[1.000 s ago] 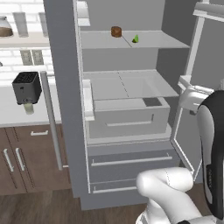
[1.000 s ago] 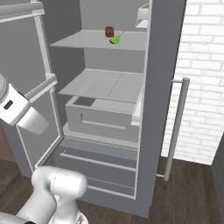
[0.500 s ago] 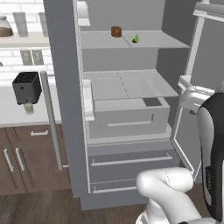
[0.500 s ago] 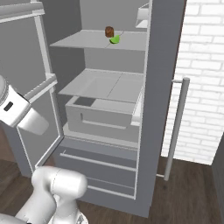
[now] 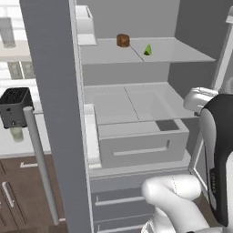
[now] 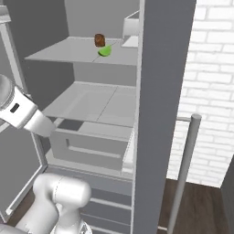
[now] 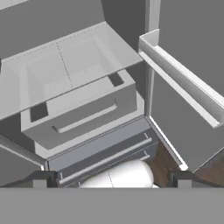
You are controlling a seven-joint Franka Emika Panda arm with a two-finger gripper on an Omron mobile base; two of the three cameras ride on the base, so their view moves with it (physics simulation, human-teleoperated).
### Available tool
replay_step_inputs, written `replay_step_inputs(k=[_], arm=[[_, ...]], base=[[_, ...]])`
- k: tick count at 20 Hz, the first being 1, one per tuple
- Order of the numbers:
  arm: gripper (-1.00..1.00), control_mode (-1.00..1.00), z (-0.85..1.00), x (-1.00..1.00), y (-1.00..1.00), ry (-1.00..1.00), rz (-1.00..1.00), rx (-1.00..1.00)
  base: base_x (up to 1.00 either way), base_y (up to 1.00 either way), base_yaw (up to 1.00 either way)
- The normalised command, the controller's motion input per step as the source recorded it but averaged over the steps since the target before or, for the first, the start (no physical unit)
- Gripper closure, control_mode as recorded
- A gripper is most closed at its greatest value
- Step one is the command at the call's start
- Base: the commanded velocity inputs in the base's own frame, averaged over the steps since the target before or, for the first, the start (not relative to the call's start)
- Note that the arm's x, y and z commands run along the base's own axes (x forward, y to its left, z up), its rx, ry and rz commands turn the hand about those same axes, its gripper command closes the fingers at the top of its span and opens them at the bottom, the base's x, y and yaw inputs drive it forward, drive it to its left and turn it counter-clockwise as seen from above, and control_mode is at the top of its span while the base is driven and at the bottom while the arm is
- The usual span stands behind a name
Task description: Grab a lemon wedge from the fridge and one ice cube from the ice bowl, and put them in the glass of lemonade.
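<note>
The fridge (image 5: 54, 91) stands with both doors swung open. On its upper shelf, toward the top centre of the left base view, the lemon wedge (image 5: 148, 50) lies just beside a small round brown item (image 5: 123, 40), the two apart by a small gap; in the right base view the wedge (image 6: 105, 51) sits in front of and below that brown item (image 6: 99, 39), near the shelf's front edge.

The pincer (image 7: 111, 179) is released, its two dark fingertips (image 7: 41, 178) standing wide apart at the bottom of the hand view, with nothing between them. That camera looks down at the open grey bin and the drawers low in the fridge, so the wedge lies well above where the hand is aimed. I judge the coming move turns on this: the hand must tilt upward and reach up and inward toward the upper shelf, coming at the wedge from the front and clear of the brown item. The wedge's long axis cannot be told at this size.

Against the earlier frames, the fridge and shelf items match, but both base views are now closer to the fridge; the arm has barely shifted.

At the left edge of the left base view, the glass of lemonade (image 5: 17, 134) stands on the surface below a black coffee machine (image 5: 15, 107).
</note>
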Motion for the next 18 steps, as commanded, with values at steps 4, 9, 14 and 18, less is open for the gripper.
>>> replay_step_inputs(k=[4, 9, 14, 18], arm=[[-1.0, 1.0, 0.0, 0.0, 0.0, 0.0, 0.0, 0.0], [-1.0, -1.0, 0.0, 0.16, 0.07, -0.01, -0.01, -0.01], [-1.0, -1.0, 0.0, 0.4, 0.28, -0.03, -0.02, -0.01], [-1.0, -1.0, 0.22, 0.0, 0.5, -0.1, 0.0, 0.0]], base=[[0.79, 0.01, -0.13], [0.24, 0.05, -0.05], [0.0, 0.0, 0.0], [0.0, 0.0, 0.0]])
